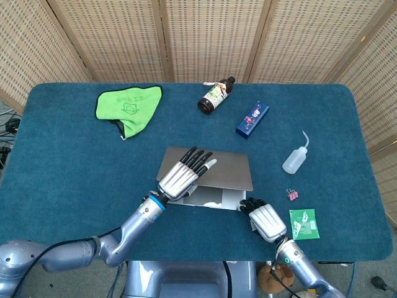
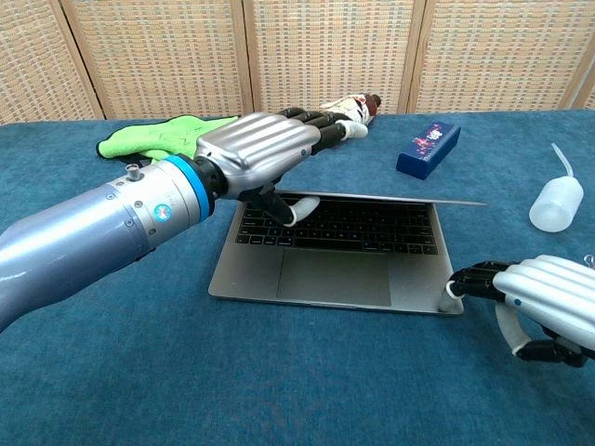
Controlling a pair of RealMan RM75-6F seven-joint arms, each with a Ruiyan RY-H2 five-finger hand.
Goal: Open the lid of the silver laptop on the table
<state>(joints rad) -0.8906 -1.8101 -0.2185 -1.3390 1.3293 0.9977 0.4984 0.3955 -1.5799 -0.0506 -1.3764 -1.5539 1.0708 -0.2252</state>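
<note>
The silver laptop (image 1: pixel 217 171) lies at the middle of the table with its lid (image 2: pixel 390 199) partly raised, so the keyboard (image 2: pixel 335 228) shows in the chest view. My left hand (image 2: pixel 260 149) holds the lid's front edge. Its fingers (image 1: pixel 197 160) are stretched over the top and its thumb (image 2: pixel 299 210) sits underneath. My right hand (image 2: pixel 548 297) is curled in with nothing in it. Its fingertips (image 2: pixel 462 282) touch the front right corner of the laptop base (image 2: pixel 335 279). From the head view, the right hand (image 1: pixel 265 218) sits just off that corner.
A green cloth (image 1: pixel 129 107) lies at the back left. A brown bottle (image 1: pixel 216 95) and a blue box (image 1: pixel 252 119) lie behind the laptop. To the right are a white squeeze bottle (image 1: pixel 294 158), a small binder clip (image 1: pixel 291 194) and a green packet (image 1: pixel 305 223).
</note>
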